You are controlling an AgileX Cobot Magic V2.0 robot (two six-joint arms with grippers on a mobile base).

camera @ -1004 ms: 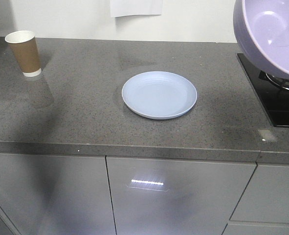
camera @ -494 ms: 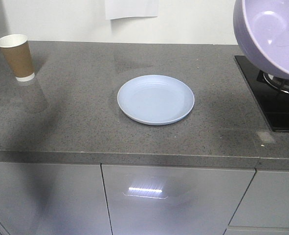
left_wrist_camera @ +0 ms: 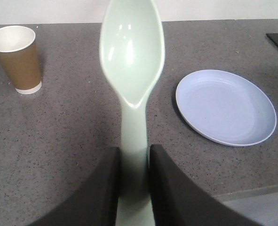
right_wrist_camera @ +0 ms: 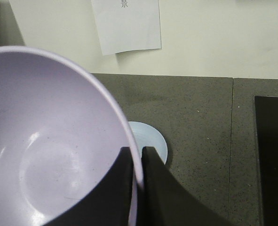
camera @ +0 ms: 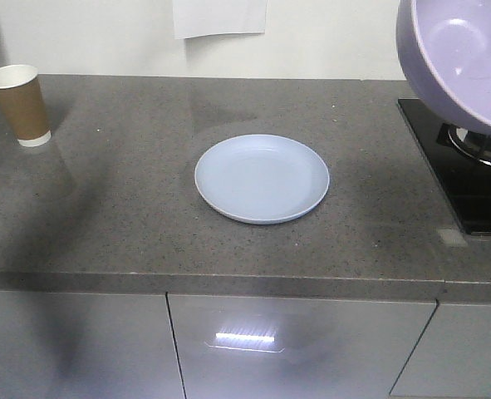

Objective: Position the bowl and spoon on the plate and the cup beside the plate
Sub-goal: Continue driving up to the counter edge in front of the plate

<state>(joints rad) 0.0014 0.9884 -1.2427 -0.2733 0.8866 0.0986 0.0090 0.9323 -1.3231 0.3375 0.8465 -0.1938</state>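
The pale blue plate (camera: 262, 179) lies bare in the middle of the grey counter, also seen as plate (left_wrist_camera: 226, 107) and plate (right_wrist_camera: 150, 141). The brown paper cup (camera: 18, 104) stands upright at the far left; cup (left_wrist_camera: 17, 58) shows in the left wrist view. My left gripper (left_wrist_camera: 134, 157) is shut on the handle of the mint-green spoon (left_wrist_camera: 131, 61), held above the counter between cup and plate. My right gripper (right_wrist_camera: 138, 157) is shut on the rim of the lavender bowl (right_wrist_camera: 49, 141), held tilted in the air; the bowl (camera: 465, 54) fills the top right corner.
A black hob (camera: 465, 170) with a burner sits at the counter's right end. A white paper (camera: 220, 17) hangs on the back wall. Grey cabinet doors (camera: 295, 349) run below the counter's front edge.
The whole view has shifted: the plate and cup sit lower in the front view and the cup further left. The bowl stays in the same corner.
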